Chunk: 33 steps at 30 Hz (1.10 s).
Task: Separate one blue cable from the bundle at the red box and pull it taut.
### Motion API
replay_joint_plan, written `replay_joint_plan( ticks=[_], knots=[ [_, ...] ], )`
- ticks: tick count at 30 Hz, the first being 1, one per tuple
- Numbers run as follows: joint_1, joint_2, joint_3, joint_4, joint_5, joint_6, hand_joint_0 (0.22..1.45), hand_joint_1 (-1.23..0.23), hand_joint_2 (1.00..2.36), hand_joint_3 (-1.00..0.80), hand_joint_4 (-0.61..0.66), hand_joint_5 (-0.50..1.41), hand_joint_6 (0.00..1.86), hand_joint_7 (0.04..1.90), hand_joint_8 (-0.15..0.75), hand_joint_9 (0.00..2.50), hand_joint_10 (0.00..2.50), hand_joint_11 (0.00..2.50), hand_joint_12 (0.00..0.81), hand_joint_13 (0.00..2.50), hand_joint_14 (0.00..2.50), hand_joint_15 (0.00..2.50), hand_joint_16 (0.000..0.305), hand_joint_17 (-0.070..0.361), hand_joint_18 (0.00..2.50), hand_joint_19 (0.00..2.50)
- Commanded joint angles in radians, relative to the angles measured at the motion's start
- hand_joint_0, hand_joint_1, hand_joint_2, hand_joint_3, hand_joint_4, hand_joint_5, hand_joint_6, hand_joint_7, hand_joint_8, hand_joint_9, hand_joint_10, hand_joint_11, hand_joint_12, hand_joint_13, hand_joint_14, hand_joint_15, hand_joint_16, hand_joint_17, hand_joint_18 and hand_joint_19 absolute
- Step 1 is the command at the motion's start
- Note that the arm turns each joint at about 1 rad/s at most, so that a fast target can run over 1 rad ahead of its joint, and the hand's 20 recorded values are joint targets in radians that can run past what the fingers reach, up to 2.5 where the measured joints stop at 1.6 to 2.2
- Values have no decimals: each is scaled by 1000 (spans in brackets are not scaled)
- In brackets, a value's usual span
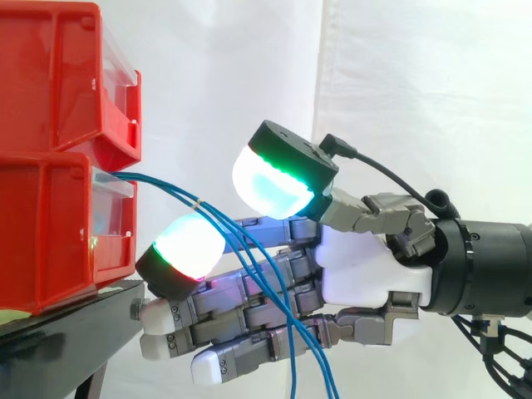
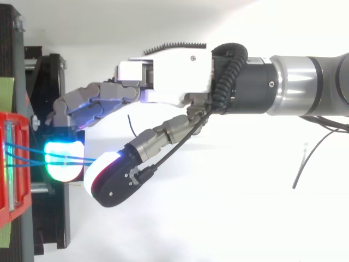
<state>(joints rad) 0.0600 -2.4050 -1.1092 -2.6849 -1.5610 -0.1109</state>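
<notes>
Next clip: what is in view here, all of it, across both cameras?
bins: two, red, stacked at the left on the stand
stand: one, black, under the bins
cables: several, exact count unclear, blue, running from the lower bin's front down across the hand
tie: one, pale, round the cables close to the lower pad
strips: two, green, at the left edge on either side of the bin, seen from above
curtain: one, white, behind everything
hand: one, white and grey, open, in front of the bins
pads: glowing green, white and red, one above the cables and one below
arm: one, black and silver, coming in from the right
</notes>
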Motion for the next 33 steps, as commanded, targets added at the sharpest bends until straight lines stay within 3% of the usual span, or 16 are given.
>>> replay_joint_plan(
  ticks=[1, 11, 26, 33],
  knots=[
    [1, 0, 5, -6, -1, 3, 581, -626, 1002, -476, 267, -119, 503, 1162, 282, 579, 8, 257, 298, 300, 6, 152, 41, 92, 374, 417],
    [3, 0, 6, -6, -2, 3, 584, -635, 1003, -460, 246, -107, 502, 1199, 289, 654, 9, 302, 296, 369, 7, 180, 40, 90, 435, 437],
    [3, 0, 6, -6, -4, 2, 621, -510, 1003, -458, 178, -79, 500, 1337, 295, 758, 11, 360, 297, 454, 8, 216, 39, 87, 498, 468],
    [0, 0, 5, -9, -5, 3, 637, -522, 1012, -347, 143, -103, 613, 1277, 294, 767, 11, 372, 297, 457, 9, 226, 39, 88, 505, 468]
  ],
)
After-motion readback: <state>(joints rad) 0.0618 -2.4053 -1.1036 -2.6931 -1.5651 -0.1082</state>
